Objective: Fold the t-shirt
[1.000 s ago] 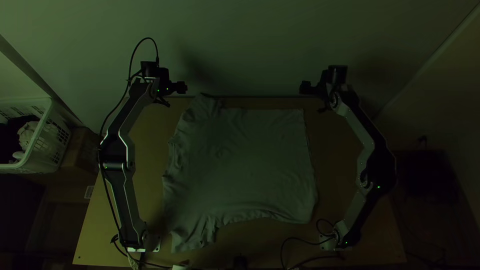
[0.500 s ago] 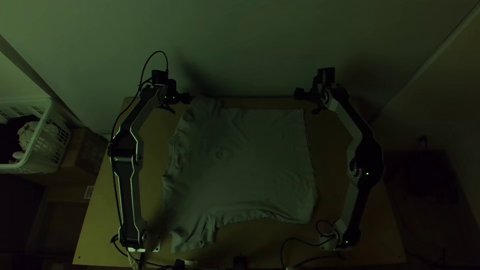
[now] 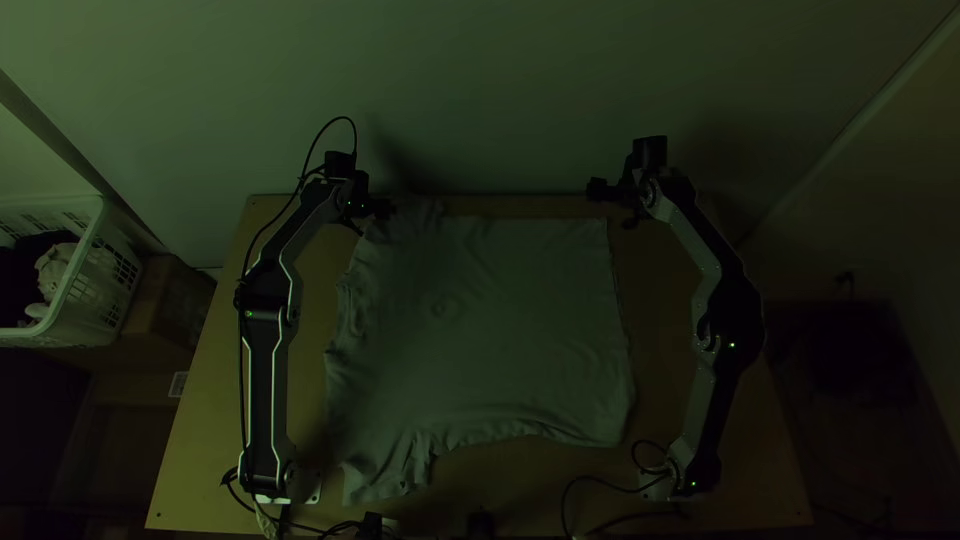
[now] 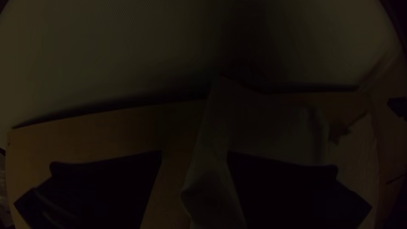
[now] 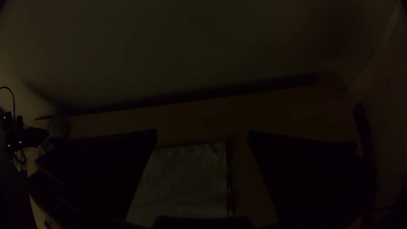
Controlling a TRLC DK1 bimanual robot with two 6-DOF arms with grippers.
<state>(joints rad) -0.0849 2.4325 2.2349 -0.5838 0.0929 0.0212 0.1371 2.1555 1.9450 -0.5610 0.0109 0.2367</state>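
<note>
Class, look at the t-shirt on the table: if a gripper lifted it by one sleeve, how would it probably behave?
The t-shirt would probably hang floppy, since wrinkles and soft creases run along its sleeves. It seems unlikely to roll, lying spread flat. Being thin-looking cloth, it is probably light for its size.

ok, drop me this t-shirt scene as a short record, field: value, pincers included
item: t-shirt
lay: spread on the table, no fold made, creased around the sleeves
sleeves: far one by the table's far edge, near one by the left arm's base
left pincer: open, at the far sleeve, cloth seen between its fingers, no grip
right pincer: open, near the far right shirt corner, holding nothing
off table: white basket with clothes, left side
</note>
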